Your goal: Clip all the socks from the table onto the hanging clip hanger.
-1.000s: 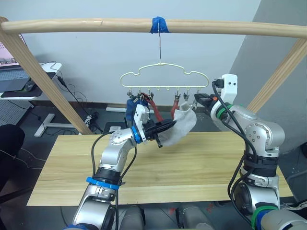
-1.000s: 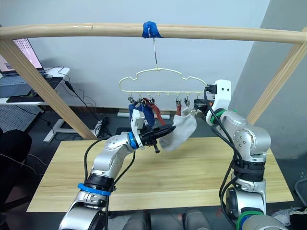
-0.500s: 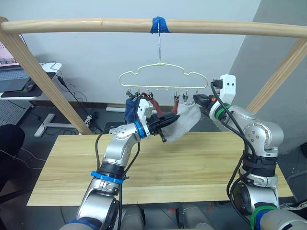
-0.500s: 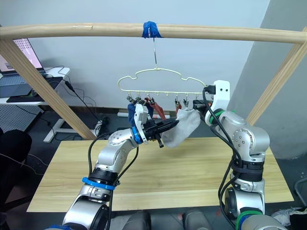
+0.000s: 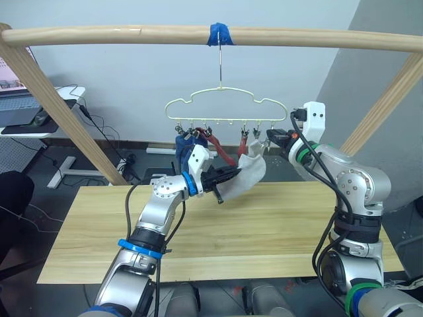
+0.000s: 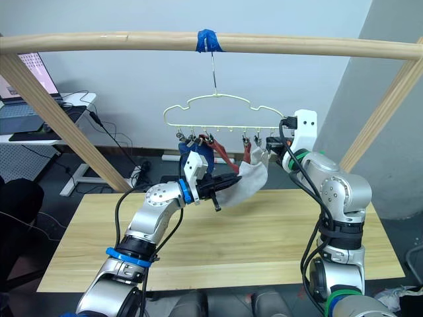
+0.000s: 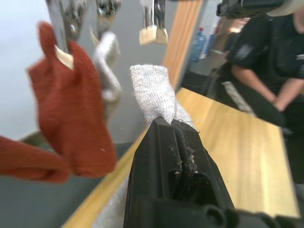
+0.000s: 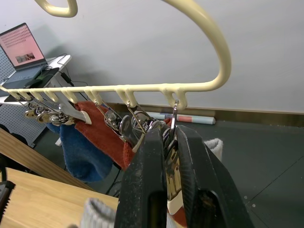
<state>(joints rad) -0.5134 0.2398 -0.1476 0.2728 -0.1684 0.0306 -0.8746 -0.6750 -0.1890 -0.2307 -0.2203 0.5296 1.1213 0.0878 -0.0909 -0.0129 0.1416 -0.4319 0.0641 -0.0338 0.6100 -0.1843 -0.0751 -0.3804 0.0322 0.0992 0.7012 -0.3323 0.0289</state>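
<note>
- The grey sock (image 7: 153, 93) pinched in my left gripper (image 7: 167, 124) is a coarse, nubbly knit, matt, with loose fluff shed onto my fingers (image 7: 156, 156).
- Those fingers are black plastic with a dull sheen (lint shows up plainly on them).
- The rust red sock (image 7: 76, 109) looks like soft, fuzzy cloth, no shine at all.
- The blue sock (image 8: 78, 149) is the same matt knit.
- The clip hanger (image 8: 209, 52) has a smooth, cream, slightly glossy coating over its wire.
- Its clips (image 8: 123, 124) are bright bare metal, the end one squeezed by my right gripper (image 8: 172, 137).
- The table (image 5: 264, 228) is pale wooden planks, smooth and satin, grain visible.
- The pole (image 5: 119, 33) overhead is bare light wood, wrapped in blue tape (image 5: 220, 33).
</note>
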